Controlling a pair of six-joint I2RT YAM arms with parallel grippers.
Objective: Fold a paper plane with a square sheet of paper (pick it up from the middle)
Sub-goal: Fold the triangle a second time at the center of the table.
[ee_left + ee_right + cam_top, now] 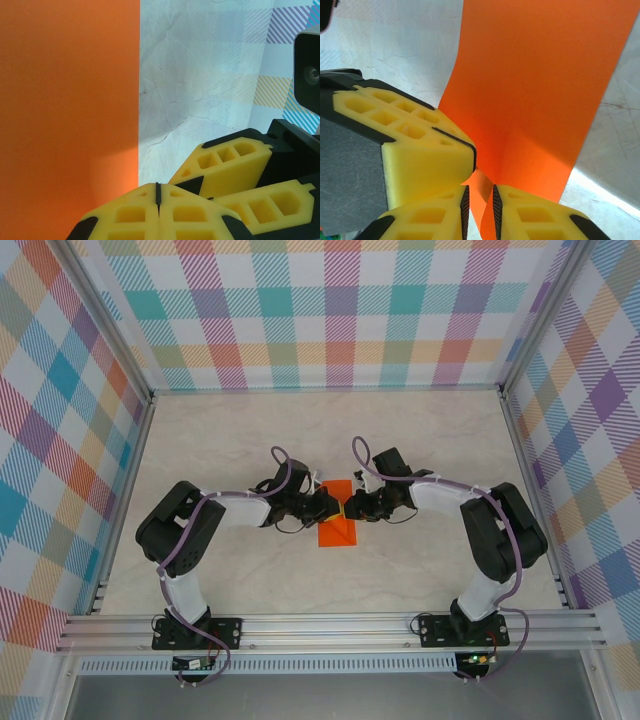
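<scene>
Left gripper [157, 196] is squeezing its jaws fully together at the left side of the square sheet of paper [337, 532], with nothing visible between them. The orange sheet is sitting mid-table [230, 440]. Right gripper [479, 205] is holding its jaws partly open around the sheet, almost touching the left one.

I'm getting bright, even light from overhead in the top view, throwing only faint, soft shadows under the arms [190, 530] onto the table [420, 440]. From the wrists, the square sheet of paper [70, 90] is coming through saturated and glare-free. A soft shadow is dimming its upper part, and the checked wall [295, 20] is washing out pale.
</scene>
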